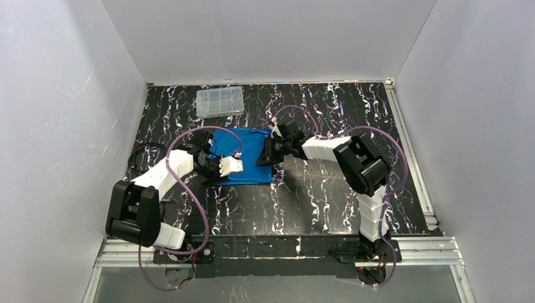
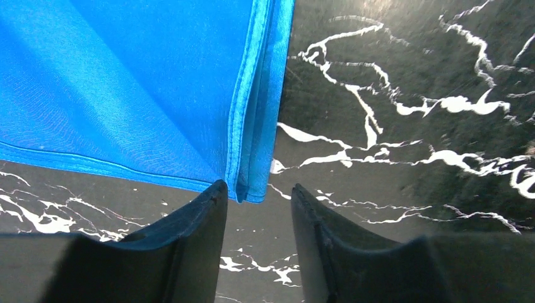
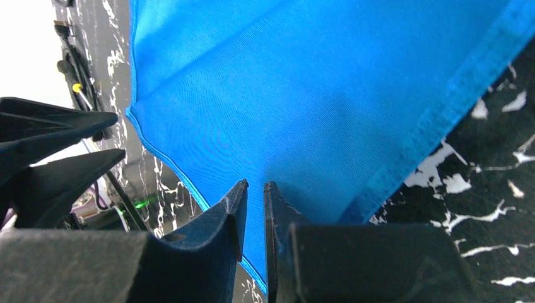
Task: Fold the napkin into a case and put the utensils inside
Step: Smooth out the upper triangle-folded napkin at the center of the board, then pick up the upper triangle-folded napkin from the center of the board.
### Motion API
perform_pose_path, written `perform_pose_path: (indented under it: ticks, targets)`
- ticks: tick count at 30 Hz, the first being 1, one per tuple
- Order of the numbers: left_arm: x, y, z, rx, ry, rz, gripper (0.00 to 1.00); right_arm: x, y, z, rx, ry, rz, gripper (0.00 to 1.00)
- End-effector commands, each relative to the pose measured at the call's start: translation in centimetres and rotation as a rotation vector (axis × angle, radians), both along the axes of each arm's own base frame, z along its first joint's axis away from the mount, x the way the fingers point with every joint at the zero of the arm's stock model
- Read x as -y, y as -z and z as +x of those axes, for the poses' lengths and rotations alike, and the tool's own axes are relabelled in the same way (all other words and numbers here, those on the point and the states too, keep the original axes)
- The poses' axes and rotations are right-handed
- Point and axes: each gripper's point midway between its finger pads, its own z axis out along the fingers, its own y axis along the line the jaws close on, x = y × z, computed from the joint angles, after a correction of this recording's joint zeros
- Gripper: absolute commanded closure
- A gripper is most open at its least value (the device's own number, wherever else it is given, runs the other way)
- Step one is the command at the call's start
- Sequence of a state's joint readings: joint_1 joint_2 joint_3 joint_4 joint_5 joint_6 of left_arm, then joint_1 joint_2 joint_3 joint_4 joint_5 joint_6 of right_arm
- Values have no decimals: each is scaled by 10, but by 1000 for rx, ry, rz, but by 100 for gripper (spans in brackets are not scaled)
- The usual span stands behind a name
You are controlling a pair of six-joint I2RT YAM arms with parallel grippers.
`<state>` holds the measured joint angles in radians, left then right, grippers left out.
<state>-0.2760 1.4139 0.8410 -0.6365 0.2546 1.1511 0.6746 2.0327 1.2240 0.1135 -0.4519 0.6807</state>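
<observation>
- A bright blue, faintly shiny napkin (image 1: 247,156) lies folded into a rough rectangle on a black tabletop (image 1: 328,202) veined with white. It sits left of centre, between the two arms.
- Close up, its stitched hems stack in layers along one side (at least two edges run side by side down to a corner).
- The left hand (image 2: 257,189) is parted and holds nothing; that napkin corner sits just in front of the gap between its dark fingers.
- The right hand (image 3: 255,189) is nearly closed, pinching a thin edge of the cloth.
- A clear compartment box (image 1: 219,101) sits toward the far edge, apart from the napkin.
</observation>
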Motion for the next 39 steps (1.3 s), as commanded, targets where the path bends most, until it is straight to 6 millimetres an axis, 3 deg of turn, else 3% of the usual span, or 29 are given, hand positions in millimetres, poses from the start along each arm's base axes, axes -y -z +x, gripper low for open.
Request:
perform_pose_path:
  ticks: [1,4,11,15,22,27,30,33,37,39]
  targets:
    - [29,-21,1,-65,-24,-152,67,-4,-19,2,29,-5,56,76]
    - [42,-22,4,-132,-45,-204,79,-4,-20,0,24,-8,55,76]
    - [43,-3,13,-164,-55,-183,81,0,-17,-7,13,-32,53,77]
    - [37,11,16,-164,-62,-146,88,6,-12,-6,3,-45,47,79]
    - [29,27,8,-189,-37,-100,95,21,0,0,-5,-52,9,80]
    - [27,31,5,-194,-33,-94,97,26,-2,4,9,-63,-18,80]
    - [27,32,4,-187,-25,-97,96,24,-17,4,15,-71,19,77]
    - [28,25,9,-160,-38,-103,88,26,-34,7,75,-84,12,71]
    - [31,-4,22,-81,-70,-129,70,38,-54,12,202,-119,-64,62]
    - [31,-24,27,-28,-79,-151,66,42,-69,13,303,-152,-109,56]
